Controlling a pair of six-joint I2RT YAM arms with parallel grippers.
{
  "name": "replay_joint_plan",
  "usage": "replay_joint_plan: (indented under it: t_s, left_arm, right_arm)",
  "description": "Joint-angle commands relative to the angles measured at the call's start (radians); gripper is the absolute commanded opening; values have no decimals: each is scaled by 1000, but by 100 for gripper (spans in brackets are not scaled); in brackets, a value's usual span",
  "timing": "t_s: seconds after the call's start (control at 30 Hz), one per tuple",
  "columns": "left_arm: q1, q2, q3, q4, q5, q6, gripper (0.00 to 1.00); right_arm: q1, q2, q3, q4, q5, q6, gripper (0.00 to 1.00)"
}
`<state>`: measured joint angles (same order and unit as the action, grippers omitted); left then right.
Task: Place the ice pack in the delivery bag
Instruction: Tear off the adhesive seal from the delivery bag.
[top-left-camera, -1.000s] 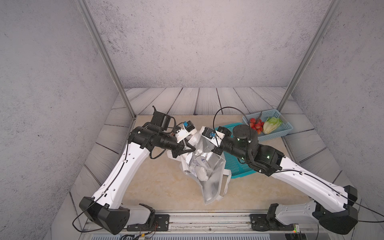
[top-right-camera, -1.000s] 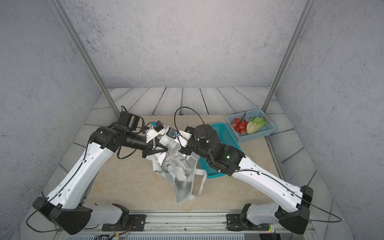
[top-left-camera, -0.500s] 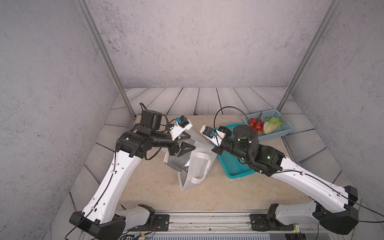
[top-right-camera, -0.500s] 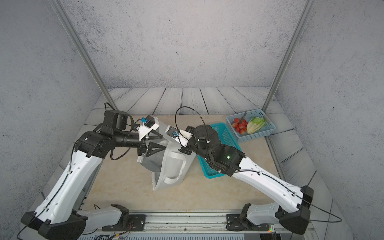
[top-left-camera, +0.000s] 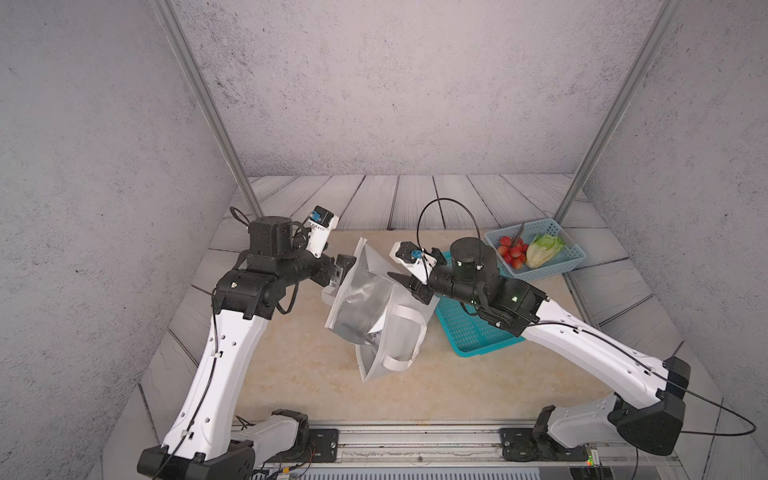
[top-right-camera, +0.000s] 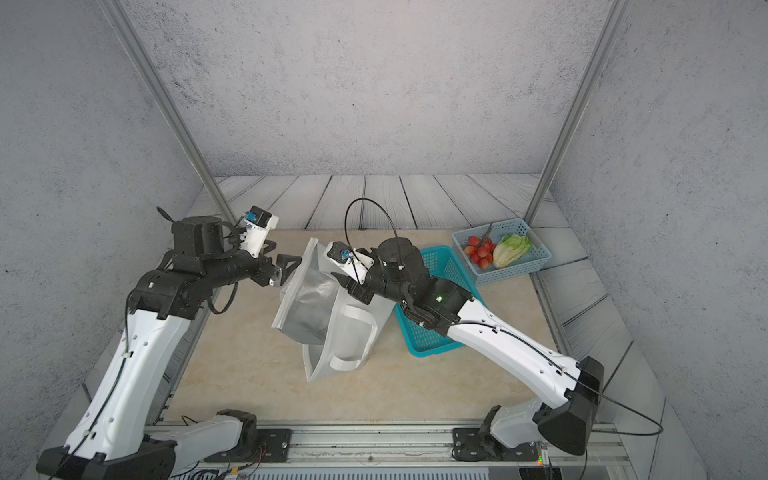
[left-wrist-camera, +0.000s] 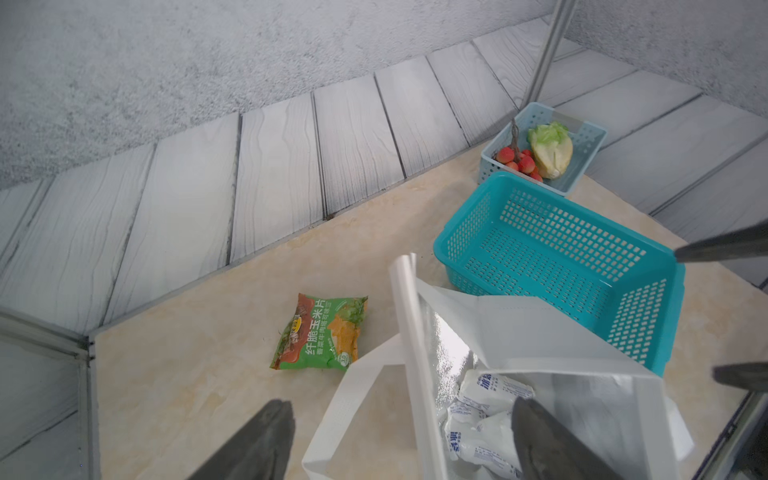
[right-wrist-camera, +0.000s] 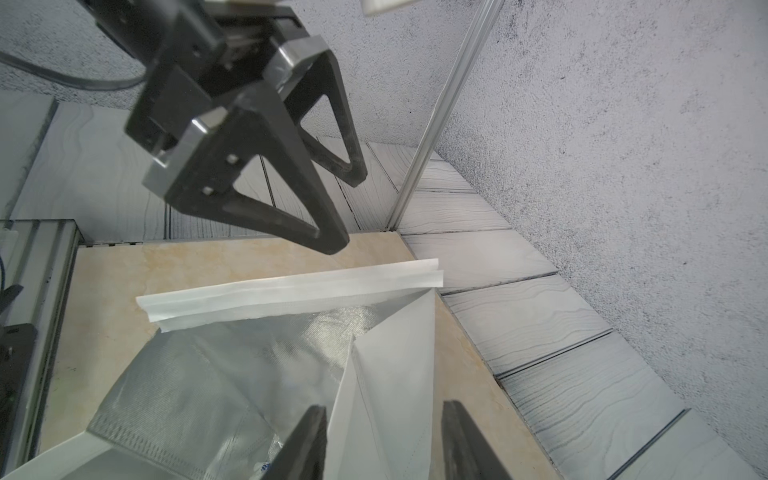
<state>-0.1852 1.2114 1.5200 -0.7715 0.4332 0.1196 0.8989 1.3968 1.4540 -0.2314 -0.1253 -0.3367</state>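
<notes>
1 second ago both my pairs of fingers were clamped on the delivery bag (top-left-camera: 368, 299) at its rim. Now my left fingers (top-left-camera: 345, 261) are spread wide and empty just beside that rim. My right fingers (right-wrist-camera: 305, 444) stand about half open astride the side wall, gripping nothing, though I can't tell whether 1 brushes it. The bag leans on the bench (top-left-camera: 291, 374) at the centre of both top views. The ice pack (left-wrist-camera: 494, 388) lies inside, so I judge only backing away remains.
</notes>
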Motion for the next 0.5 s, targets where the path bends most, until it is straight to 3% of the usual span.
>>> replay_joint_plan:
  t_s: [0.0, 0.1, 0.2, 0.37, 0.47]
  left_arm:
    - [61, 56, 1, 36, 171, -131, 86]
    - [90, 108, 28, 40, 306, -148, 80]
    - [88, 139, 27, 73, 406, -166, 76]
    - [89, 138, -1, 106, 429, -174, 74]
    - [89, 159, 8, 82, 391, -165, 60]
  right_arm:
    - [-23, 20, 27, 18, -117, -22, 56]
    - [-33, 44, 50, -8, -151, -50, 70]
    - [-44, 77, 84, -39, -185, -85, 74]
    - [-77, 129, 145, -67, -233, -88, 74]
    - [-93, 170, 187, -80, -273, -99, 72]
